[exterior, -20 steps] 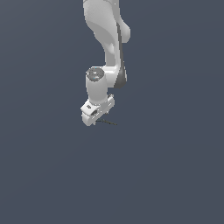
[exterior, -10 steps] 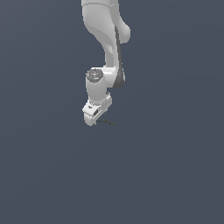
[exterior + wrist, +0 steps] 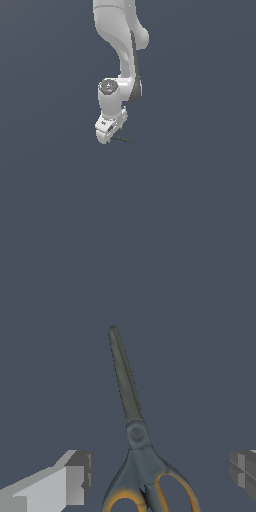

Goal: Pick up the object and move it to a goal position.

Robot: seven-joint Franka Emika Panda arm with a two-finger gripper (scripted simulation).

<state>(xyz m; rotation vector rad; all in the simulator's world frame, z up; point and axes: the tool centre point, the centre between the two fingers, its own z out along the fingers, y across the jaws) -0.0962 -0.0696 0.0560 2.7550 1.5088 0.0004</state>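
The wrist view shows what the thing really is: a pair of scissors [image 3: 134, 426] with dark gray blades shut together and orange loops for the fingers. In the exterior view the scissors [image 3: 122, 139] look like only a thin dark line, too small to make out the shape. That view shows the white arm [image 3: 120, 45] coming down from the top, which the wrist view does not.

The surface [image 3: 190, 200] is flat and dark gray-blue all over, and the space around it looks the same color, so I cannot tell where one ends.

The tool [image 3: 160, 476] is open. Its two fingers [image 3: 65, 483] stand wide apart, one on each side of the scissors' handle end, and neither touches the scissors. The blades point away from the tool. In the exterior view the tool [image 3: 106, 134] is low, right at one end of the scissors, which stick out toward the exterior view's right.
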